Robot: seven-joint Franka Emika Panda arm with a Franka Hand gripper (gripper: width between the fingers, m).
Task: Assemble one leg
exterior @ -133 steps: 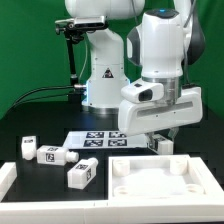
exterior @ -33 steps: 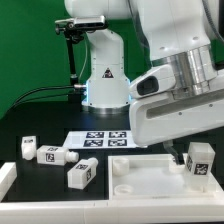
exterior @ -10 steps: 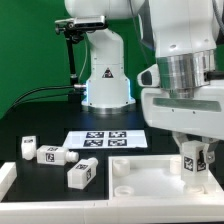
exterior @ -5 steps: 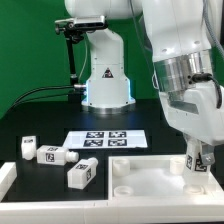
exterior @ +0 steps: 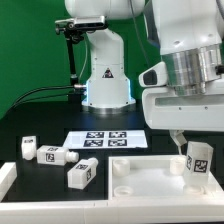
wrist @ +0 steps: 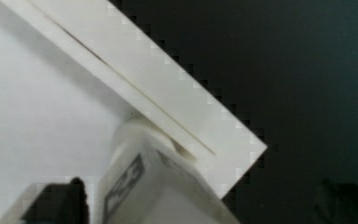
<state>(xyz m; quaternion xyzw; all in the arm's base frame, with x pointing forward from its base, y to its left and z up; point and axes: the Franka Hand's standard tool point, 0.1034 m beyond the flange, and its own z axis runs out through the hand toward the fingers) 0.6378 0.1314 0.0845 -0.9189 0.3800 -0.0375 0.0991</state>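
Now that the wrist has swung back upright from its lean of half a second ago, the gripper (wrist: 211, 203) sits over the leg (exterior: 198, 160) with its jaws spread. In the wrist view a dark finger (wrist: 60, 200) shows on each side, neither touching it. That looks like a release between turns, so the leg is probably part-way seated, not finished. It stands on the corner of the white panel (exterior: 140, 172) at the exterior view's right — a stubby white block, leaning slightly, a black-and-white tag facing the camera.
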